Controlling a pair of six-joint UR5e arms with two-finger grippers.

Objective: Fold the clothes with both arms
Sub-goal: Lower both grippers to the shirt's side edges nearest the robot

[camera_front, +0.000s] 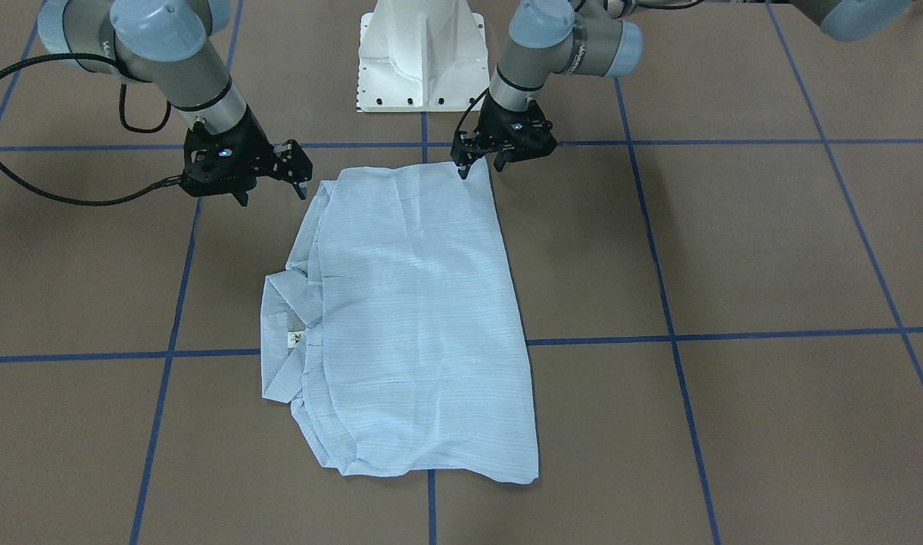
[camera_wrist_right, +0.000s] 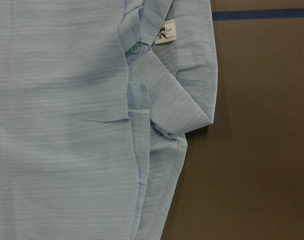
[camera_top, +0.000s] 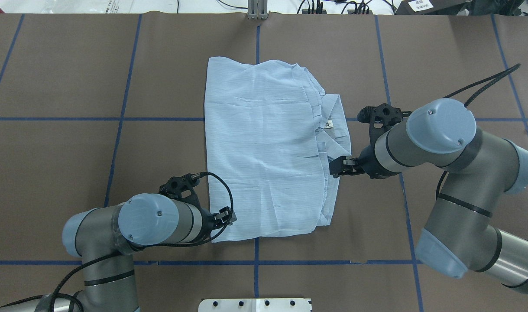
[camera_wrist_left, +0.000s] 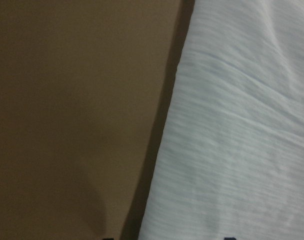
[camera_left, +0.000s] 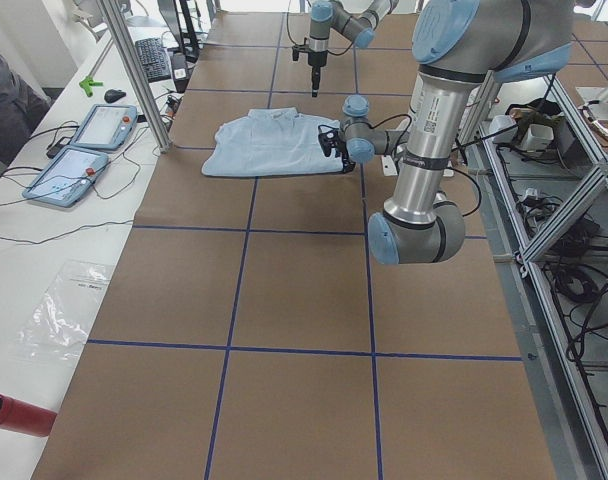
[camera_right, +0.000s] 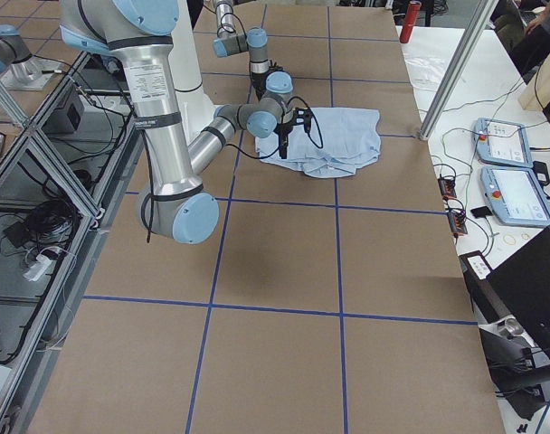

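Observation:
The pale-blue striped shirt (camera_front: pixel 416 318) lies folded into a rectangle on the brown table, also in the overhead view (camera_top: pixel 264 147). Its collar and white neck label (camera_front: pixel 295 338) are at the robot's right side; the label also shows in the right wrist view (camera_wrist_right: pixel 166 33). My left gripper (camera_front: pixel 481 166) is open and low at the shirt's near-left corner (camera_top: pixel 225 216); the left wrist view shows the shirt edge (camera_wrist_left: pixel 242 140) close below. My right gripper (camera_front: pixel 273 193) is open and empty, above the table beside the shirt's near-right edge (camera_top: pixel 339 167).
The white pedestal base (camera_front: pixel 419 60) stands at the robot's side of the table. Blue tape lines (camera_front: pixel 734 334) grid the brown surface. Two teach pendants (camera_left: pixel 84 150) and a red cylinder (camera_left: pixel 19 413) lie on the white side bench, beyond an aluminium post (camera_left: pixel 134 70).

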